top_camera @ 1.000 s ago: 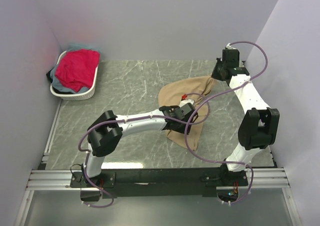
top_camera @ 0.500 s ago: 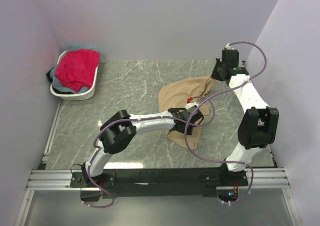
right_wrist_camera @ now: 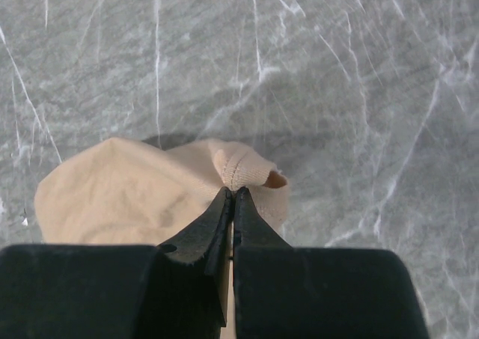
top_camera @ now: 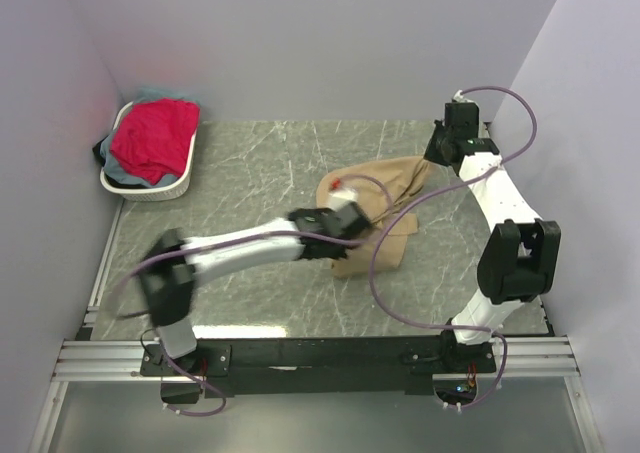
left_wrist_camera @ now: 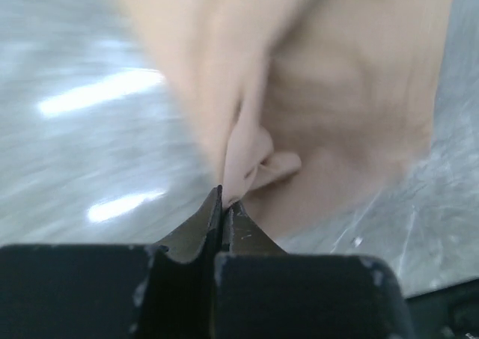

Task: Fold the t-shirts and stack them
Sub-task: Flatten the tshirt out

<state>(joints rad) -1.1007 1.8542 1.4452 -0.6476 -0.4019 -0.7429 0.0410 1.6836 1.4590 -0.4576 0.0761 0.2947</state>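
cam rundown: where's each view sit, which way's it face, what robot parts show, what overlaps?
Top external: above, behind the bases, facing down at the table; left arm, right arm show.
Left wrist: looks along left claw, shut on tan t-shirt; blurred.
Right wrist: looks down past right claw, shut on that shirt's edge.
Shared: all see the tan t-shirt, table.

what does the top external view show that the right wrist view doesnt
Only top external: the white basket holding the red-pink t-shirt, and the left end effector at the left edge of the tan t-shirt. Only right wrist: the right end effector up close, shut on a small bunched fold of cloth. Both: the tan t-shirt and the grey marble table.
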